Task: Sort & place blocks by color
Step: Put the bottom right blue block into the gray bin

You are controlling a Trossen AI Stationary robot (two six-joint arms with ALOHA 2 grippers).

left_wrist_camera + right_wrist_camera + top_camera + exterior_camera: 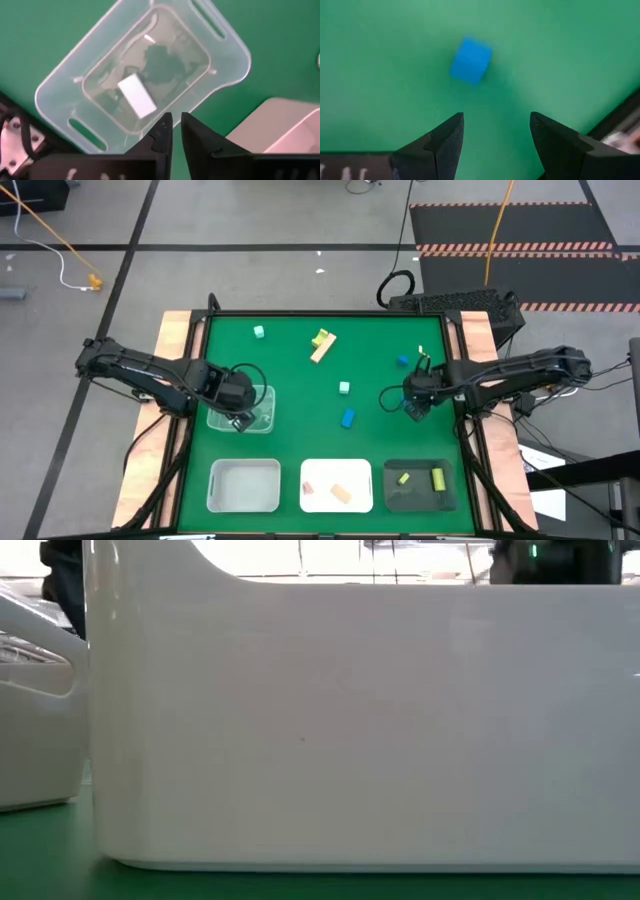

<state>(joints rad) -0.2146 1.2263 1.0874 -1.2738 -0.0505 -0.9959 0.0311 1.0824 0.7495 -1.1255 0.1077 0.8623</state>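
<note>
The blocks lie scattered over the green table [300,395]: a mint cube [259,332] near the far edge, a yellow-green piece [322,337] touching a tan wooden bar [322,350], a second mint cube [344,388] near the middle, a blue bar [348,417] just nearer than it, and a blue cube [402,361] toward the right side. Along the near edge stand three trays: a grey tray [244,484], a white tray [336,485] holding two tan pieces, and a dark tray [420,484] holding two yellow-green pieces. A smaller clear tray [145,75] sits at the left with one pale block [136,96] lying inside it. The left gripper [175,125] hangs over that small tray, its fingers closed together and holding nothing. The right gripper [497,127] hovers over the mat at the right with its fingers spread apart and empty, the blue cube [471,60] on the mat ahead of them. The low view is filled by a white tray wall [360,720].
</note>
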